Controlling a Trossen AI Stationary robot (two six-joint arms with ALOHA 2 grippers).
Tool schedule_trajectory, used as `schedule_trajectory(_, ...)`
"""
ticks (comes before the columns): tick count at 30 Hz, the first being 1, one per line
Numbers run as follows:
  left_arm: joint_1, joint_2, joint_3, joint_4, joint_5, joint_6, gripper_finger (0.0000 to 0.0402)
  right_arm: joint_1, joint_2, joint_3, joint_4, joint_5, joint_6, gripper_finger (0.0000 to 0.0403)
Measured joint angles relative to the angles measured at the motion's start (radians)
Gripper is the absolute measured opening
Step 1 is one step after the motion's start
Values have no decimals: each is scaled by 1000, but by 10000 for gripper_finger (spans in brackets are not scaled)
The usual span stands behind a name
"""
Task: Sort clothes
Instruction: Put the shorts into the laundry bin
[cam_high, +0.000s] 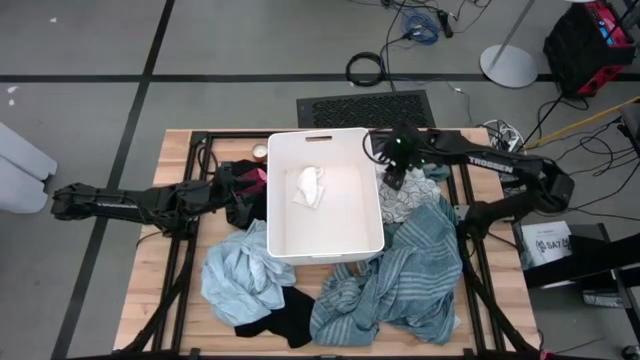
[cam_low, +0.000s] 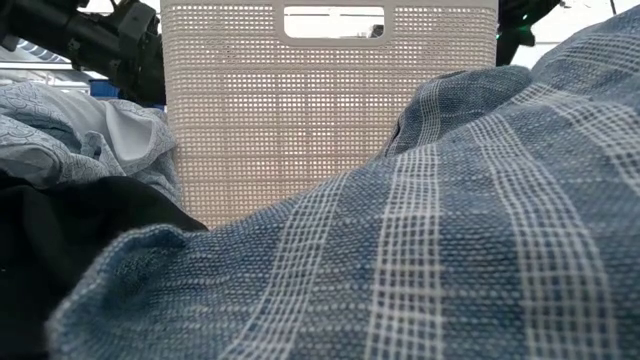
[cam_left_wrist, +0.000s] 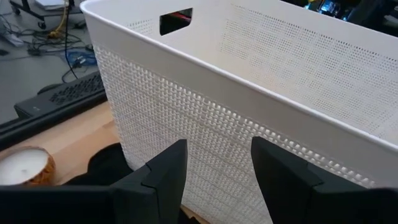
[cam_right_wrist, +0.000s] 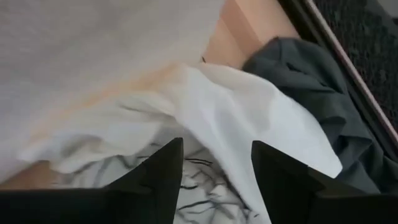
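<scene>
Basically the bench (cam_high: 150, 300) carries a white perforated bin (cam_high: 325, 250) mid-top, one white garment (cam_high: 308, 187) already lying in it. Biggest item, the teal-grey striped garment (cam_high: 400, 285), sprawls from the bin's right side to the bench's bottom right corner. Light blue garment (cam_high: 240, 275) is heaped at the bin's bottom left corner, black garment (cam_high: 280, 322) under it by the bottom edge. White patterned garment (cam_right_wrist: 205, 118) lies against the bin's right wall near the bench's top right corner, dark grey garment (cam_right_wrist: 311, 99) just beyond it.

Right gripper (cam_high: 396, 178) hangs directly over the white patterned garment, jaws apart, nothing held; cloth sits right below and ahead of them, no clear long axis. So right arm is nearer, likely next pick is straight down.

Left gripper (cam_left_wrist: 214, 171) waits by the bin's left wall, jaws open and empty, near the small magenta garment (cam_high: 255, 177).
</scene>
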Motion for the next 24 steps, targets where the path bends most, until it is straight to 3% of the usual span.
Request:
schedule_trajectory(9, 0, 0, 0, 0, 0, -25, 188, -30, 155, 0, 5, -63, -169, 176)
schedule_trajectory(18, 0, 0, 0, -1, 1, -26, 188, -30, 222, 0, 102, -16, -216, 171)
schedule_trajectory(21, 0, 0, 0, -1, 1, -26, 188, -30, 222, 0, 94, -16, -218, 140)
schedule_trajectory(24, 0, 0, 0, -1, 1, -25, 188, -30, 222, 0, 61, -22, -240, 72)
